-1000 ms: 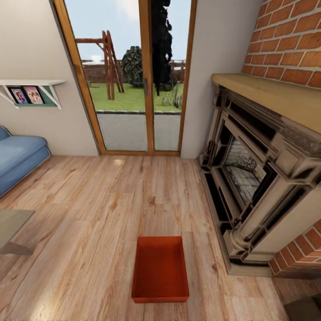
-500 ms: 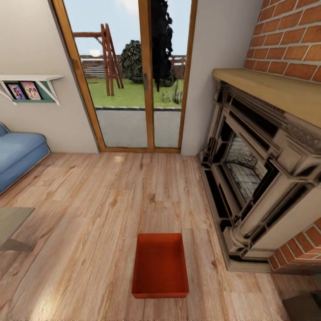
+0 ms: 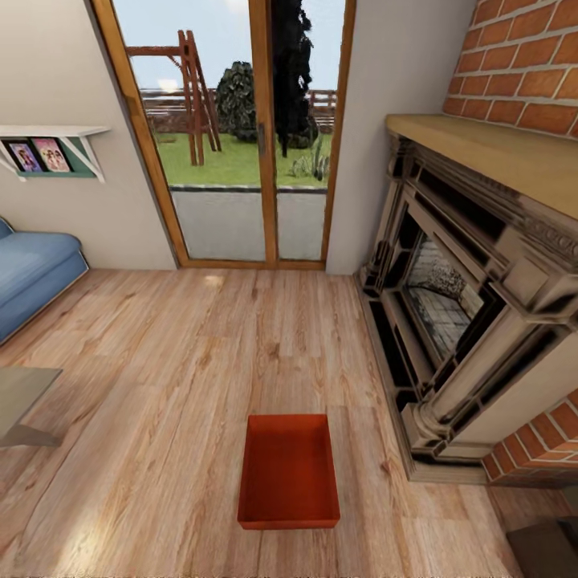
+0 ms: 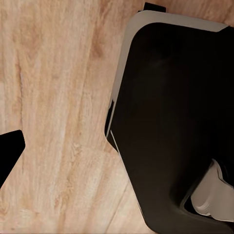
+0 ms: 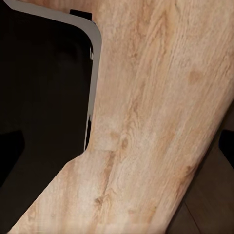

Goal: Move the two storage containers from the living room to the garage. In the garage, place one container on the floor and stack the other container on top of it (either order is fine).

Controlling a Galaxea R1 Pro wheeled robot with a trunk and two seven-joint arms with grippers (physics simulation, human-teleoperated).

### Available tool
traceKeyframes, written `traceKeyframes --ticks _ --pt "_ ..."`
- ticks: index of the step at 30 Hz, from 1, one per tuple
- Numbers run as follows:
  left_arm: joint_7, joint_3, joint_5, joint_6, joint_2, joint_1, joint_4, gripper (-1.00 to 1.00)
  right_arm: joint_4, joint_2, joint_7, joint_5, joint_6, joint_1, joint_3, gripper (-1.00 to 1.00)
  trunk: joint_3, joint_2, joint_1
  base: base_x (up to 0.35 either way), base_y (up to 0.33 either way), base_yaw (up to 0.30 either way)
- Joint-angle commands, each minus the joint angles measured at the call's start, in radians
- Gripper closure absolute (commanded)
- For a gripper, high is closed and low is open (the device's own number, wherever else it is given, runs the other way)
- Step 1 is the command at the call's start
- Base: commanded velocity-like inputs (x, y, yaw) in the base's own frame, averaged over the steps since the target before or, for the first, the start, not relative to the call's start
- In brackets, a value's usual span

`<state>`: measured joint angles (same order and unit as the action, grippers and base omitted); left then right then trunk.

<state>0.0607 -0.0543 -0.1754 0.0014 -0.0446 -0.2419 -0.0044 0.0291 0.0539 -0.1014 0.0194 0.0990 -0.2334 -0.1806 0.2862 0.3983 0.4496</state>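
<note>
Now one orange-red bin (image 3: 289, 472) sits on the wood floor (image 3: 160, 385) by the fireplace (image 3: 474, 321). It looks light and stiff, so I'd grab its thin rim. I cannot tell if my claws are open.

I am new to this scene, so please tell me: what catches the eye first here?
An orange-red storage container lies open and empty on the light wood-plank floor, low in the middle of the head view. To its right stands an ornate stone fireplace with brick above, and straight ahead wood-framed glass doors show a garden.
</note>
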Motion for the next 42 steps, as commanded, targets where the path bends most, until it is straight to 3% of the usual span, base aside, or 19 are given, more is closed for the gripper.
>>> traceKeyframes --ticks 1,42 --pt "0.001 -0.005 -0.004 0.0 0.0 0.0 0.0 -1.0 0.003 0.0 -0.002 0.002 0.005 -0.001 -0.007 -1.0 0.003 0.002 0.0 0.0 0.0 0.0" --pt "0.001 -0.004 -0.004 0.0 0.0 0.0 0.0 -1.0 0.005 -0.006 0.008 -0.002 0.006 -0.001 -0.008 -1.0 0.067 0.002 0.0 0.0 0.0 0.0"
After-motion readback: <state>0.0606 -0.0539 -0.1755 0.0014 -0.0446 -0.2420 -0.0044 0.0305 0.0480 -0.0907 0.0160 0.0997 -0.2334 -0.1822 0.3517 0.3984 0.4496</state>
